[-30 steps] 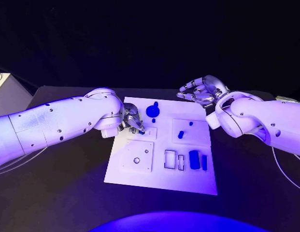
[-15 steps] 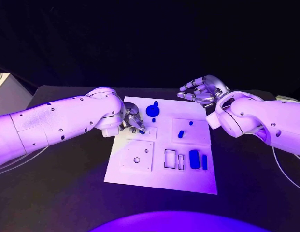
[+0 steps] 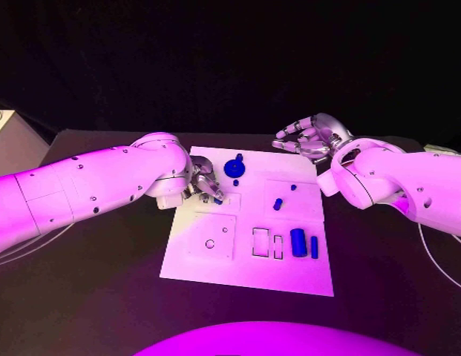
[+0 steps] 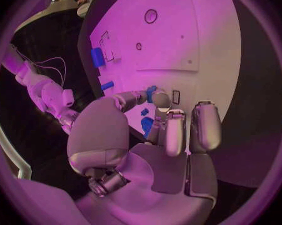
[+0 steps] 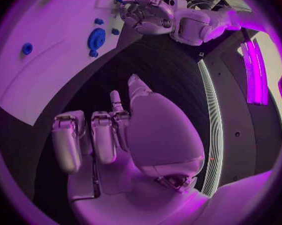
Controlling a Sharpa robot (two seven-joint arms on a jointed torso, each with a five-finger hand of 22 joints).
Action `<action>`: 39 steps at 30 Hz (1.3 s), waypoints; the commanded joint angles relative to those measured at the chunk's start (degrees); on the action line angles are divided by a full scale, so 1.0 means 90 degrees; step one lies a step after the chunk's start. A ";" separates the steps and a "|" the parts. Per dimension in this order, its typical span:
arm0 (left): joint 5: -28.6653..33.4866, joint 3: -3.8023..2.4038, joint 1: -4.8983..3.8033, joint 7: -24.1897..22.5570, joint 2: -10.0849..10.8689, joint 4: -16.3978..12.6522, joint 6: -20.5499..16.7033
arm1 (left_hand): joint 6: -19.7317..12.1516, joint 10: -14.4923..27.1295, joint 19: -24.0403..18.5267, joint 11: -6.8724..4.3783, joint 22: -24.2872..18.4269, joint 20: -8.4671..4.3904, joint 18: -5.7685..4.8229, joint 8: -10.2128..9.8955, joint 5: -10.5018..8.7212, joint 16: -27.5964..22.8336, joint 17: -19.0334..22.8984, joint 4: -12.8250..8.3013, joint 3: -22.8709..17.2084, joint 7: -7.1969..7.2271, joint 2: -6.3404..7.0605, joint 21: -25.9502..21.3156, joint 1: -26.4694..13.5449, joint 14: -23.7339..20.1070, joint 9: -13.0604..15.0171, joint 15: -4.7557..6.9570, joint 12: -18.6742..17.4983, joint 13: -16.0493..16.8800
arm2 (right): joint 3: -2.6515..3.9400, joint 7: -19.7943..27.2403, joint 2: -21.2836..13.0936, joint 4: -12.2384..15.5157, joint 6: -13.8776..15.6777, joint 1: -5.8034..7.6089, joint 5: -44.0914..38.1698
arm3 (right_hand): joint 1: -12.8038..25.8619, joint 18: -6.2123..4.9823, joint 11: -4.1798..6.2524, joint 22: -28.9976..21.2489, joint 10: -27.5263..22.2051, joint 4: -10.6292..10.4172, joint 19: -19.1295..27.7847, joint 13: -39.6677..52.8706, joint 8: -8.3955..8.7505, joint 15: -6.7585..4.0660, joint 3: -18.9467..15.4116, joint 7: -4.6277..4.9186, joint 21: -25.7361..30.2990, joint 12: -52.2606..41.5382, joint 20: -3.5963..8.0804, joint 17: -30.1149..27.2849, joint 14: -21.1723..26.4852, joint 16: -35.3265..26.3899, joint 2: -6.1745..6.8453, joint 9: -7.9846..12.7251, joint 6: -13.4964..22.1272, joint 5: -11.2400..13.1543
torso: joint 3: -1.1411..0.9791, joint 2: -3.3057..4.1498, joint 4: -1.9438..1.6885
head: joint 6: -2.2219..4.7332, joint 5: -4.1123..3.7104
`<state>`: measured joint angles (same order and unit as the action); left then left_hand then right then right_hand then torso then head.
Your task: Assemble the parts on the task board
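Here a white task board (image 3: 246, 259), a flat smooth plate with shallow rectangular recesses and small round holes, lies in the middle of a matte black table (image 3: 91, 289). The robot's left hand (image 3: 206, 185), silver and many-fingered, reaches over the board's left edge; its fingers are curled and its thumb and a fingertip pinch a small blue part (image 4: 150, 91) just above the white surface, probably to bring it to a slot there. Other blue parts already sit on the board: a round knob-like piece (image 3: 235, 167) near the far edge, a short peg (image 3: 278, 204) in the middle panel, and two upright oblong blocks (image 3: 298, 242) side by side near the right edge, beside empty rectangular outlines. Those empty outlines suggest the assembly is only partly done.

The right hand (image 3: 310, 137) hovers off the board's far right corner, well apart from the parts. It holds nothing; its fingers are loosely curled yet apart, seemingly parked out of the way while the left works. The parts look like hard moulded plastic, the hands like polished metal
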<state>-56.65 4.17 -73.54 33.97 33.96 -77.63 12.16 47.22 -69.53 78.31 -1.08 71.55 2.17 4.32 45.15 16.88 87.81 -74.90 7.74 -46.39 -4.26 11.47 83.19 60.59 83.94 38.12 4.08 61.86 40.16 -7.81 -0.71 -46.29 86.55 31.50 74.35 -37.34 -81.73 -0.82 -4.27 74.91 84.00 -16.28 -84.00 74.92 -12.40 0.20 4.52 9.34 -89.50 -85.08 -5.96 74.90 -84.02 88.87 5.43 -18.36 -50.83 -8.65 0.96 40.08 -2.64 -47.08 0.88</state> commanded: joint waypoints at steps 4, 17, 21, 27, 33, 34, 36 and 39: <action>-0.0032 0.0002 0.0014 -0.0042 0.0079 -0.0132 -0.0124 | 0.0177 -0.0043 0.0038 -0.0017 0.0012 -0.0015 -0.0045 0.0056 0.0061 0.0034 -0.1215 -0.1093 -0.1074 0.0128 -0.0060 0.0030 0.0006 0.0541 0.0739 0.0040 0.0033 0.0011 | 0.0000 0.0060 -0.0002 0.0005 -0.0080 -0.0006 -0.0061 | 0.0071 0.0069 -0.0049 0.1620 0.0137 -0.0029 -0.0626 0.1190 -0.0021 0.0023 0.0022 0.0016 0.0022 0.0016 -0.0037 0.1303 -0.0573 -0.0016 -0.0002 0.0004 0.0040 -0.0036 | 0.0006 0.0000 0.0001 | -0.0006 -0.0008; -0.0205 -0.0013 0.0018 -0.0153 0.0160 -0.0311 -0.0434 | 0.0187 -0.0063 0.0050 -0.0025 0.0031 -0.0022 -0.0048 0.0077 0.0130 0.0041 -0.1231 -0.1122 -0.1096 0.0135 -0.0057 0.0039 -0.0013 0.0546 0.0751 0.0047 0.0060 0.0035 | 0.0000 0.0062 -0.0003 0.0005 -0.0081 -0.0014 -0.0062 | 0.0093 0.0070 -0.0050 0.1622 0.0138 -0.0023 -0.0628 0.1190 -0.0030 0.0025 0.0028 0.0016 0.0019 0.0014 -0.0039 0.1300 -0.0572 -0.0018 0.0000 0.0003 0.0051 -0.0063 | 0.0008 -0.0003 -0.0007 | -0.0038 -0.0015; -0.0216 -0.0013 0.0019 -0.0153 0.0159 -0.0316 -0.0425 | 0.0190 -0.0075 0.0056 -0.0026 0.0041 -0.0023 -0.0049 0.0081 0.0143 0.0042 -0.1233 -0.1126 -0.1099 0.0137 -0.0058 0.0043 -0.0017 0.0546 0.0753 0.0049 0.0075 0.0056 | 0.0000 0.0061 -0.0002 -0.0001 -0.0080 -0.0016 -0.0062 | 0.0093 0.0070 -0.0050 0.1622 0.0138 -0.0023 -0.0628 0.1190 -0.0030 0.0025 0.0028 0.0016 0.0019 0.0014 -0.0039 0.1300 -0.0572 -0.0018 0.0000 0.0003 0.0051 -0.0063 | 0.0003 -0.0002 -0.0007 | -0.0038 -0.0015; -0.0206 -0.0011 0.0019 -0.0100 0.0141 -0.0318 -0.0228 | 0.0191 -0.0069 0.0058 -0.0026 0.0045 -0.0024 -0.0050 0.0083 0.0146 0.0039 -0.1227 -0.1127 -0.1101 0.0137 -0.0058 0.0045 -0.0020 0.0545 0.0754 0.0049 0.0066 0.0037 | -0.0001 0.0081 0.0006 -0.0009 -0.0069 -0.0029 -0.0066 | 0.0087 0.0071 -0.0049 0.1626 0.0137 -0.0015 -0.0630 0.1189 -0.0033 0.0025 0.0032 0.0016 0.0015 0.0015 -0.0040 0.1302 -0.0573 -0.0017 0.0006 0.0003 0.0053 -0.0066 | 0.0000 0.0002 -0.0003 | -0.0055 -0.0005; -0.0202 -0.0009 0.0024 -0.0054 0.0114 -0.0276 -0.0103 | 0.0190 -0.0066 0.0059 -0.0026 0.0046 -0.0024 -0.0050 0.0083 0.0147 0.0037 -0.1222 -0.1127 -0.1101 0.0137 -0.0058 0.0046 -0.0023 0.0543 0.0754 0.0050 0.0062 0.0030 | -0.0003 0.0083 0.0016 -0.0018 -0.0074 -0.0048 -0.0087 | 0.0085 0.0071 -0.0049 0.1626 0.0149 -0.0014 -0.0630 0.1200 -0.0034 0.0025 0.0034 0.0016 0.0014 0.0002 -0.0040 0.1305 -0.0573 -0.0016 0.0005 0.0002 0.0052 -0.0068 | -0.0004 -0.0002 -0.0011 | -0.0071 0.0007; -0.0203 -0.0008 0.0025 -0.0051 0.0111 -0.0267 -0.0096 | 0.0190 -0.0066 0.0059 -0.0026 0.0046 -0.0024 -0.0050 0.0083 0.0147 0.0037 -0.1222 -0.1127 -0.1101 0.0137 -0.0058 0.0046 -0.0023 0.0543 0.0754 0.0050 0.0062 0.0030 | -0.0003 0.0083 0.0017 -0.0019 -0.0074 -0.0049 -0.0088 | 0.0085 0.0071 -0.0049 0.1626 0.0149 -0.0014 -0.0630 0.1200 -0.0034 0.0025 0.0034 0.0016 0.0014 0.0002 -0.0040 0.1305 -0.0573 -0.0016 0.0005 0.0002 0.0052 -0.0068 | -0.0004 -0.0002 -0.0011 | -0.0071 0.0007; -0.0208 -0.0008 0.0031 -0.0042 0.0105 -0.0252 -0.0078 | 0.0190 -0.0066 0.0059 -0.0026 0.0046 -0.0024 -0.0050 0.0083 0.0147 0.0037 -0.1222 -0.1127 -0.1101 0.0137 -0.0058 0.0046 -0.0023 0.0543 0.0754 0.0050 0.0062 0.0030 | -0.0003 0.0083 0.0019 -0.0021 -0.0075 -0.0053 -0.0091 | 0.0085 0.0071 -0.0049 0.1626 0.0149 -0.0014 -0.0630 0.1200 -0.0034 0.0025 0.0034 0.0016 0.0014 0.0002 -0.0040 0.1305 -0.0573 -0.0016 0.0005 0.0002 0.0052 -0.0068 | -0.0004 -0.0002 -0.0011 | -0.0071 0.0007; -0.0217 -0.0007 0.0037 -0.0030 0.0103 -0.0248 -0.0050 | 0.0190 -0.0066 0.0059 -0.0026 0.0046 -0.0024 -0.0050 0.0083 0.0147 0.0037 -0.1222 -0.1127 -0.1101 0.0137 -0.0058 0.0046 -0.0023 0.0543 0.0754 0.0050 0.0062 0.0030 | -0.0004 0.0081 0.0020 -0.0025 -0.0078 -0.0057 -0.0093 | 0.0085 0.0071 -0.0049 0.1626 0.0149 -0.0014 -0.0630 0.1200 -0.0034 0.0025 0.0034 0.0016 0.0014 0.0002 -0.0040 0.1305 -0.0573 -0.0016 0.0005 0.0002 0.0052 -0.0068 | -0.0001 -0.0004 -0.0002 | -0.0086 0.0014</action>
<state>-58.30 4.13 -73.24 33.66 35.03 -79.83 10.18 47.24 -69.88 78.52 -1.19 71.92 1.96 4.33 45.50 17.85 87.81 -74.90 7.74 -46.39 -4.24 11.48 83.37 60.59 83.94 38.13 4.08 62.35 40.48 -7.85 -0.63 -46.16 86.33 31.51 73.89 -37.45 -81.27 -0.82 -4.27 74.93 84.00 -16.28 -84.00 74.90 -12.40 0.20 4.52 9.50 -89.51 -85.08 -5.96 74.93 -84.02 88.88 5.42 -18.36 -50.68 -9.00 0.93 40.07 -2.70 -47.81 0.98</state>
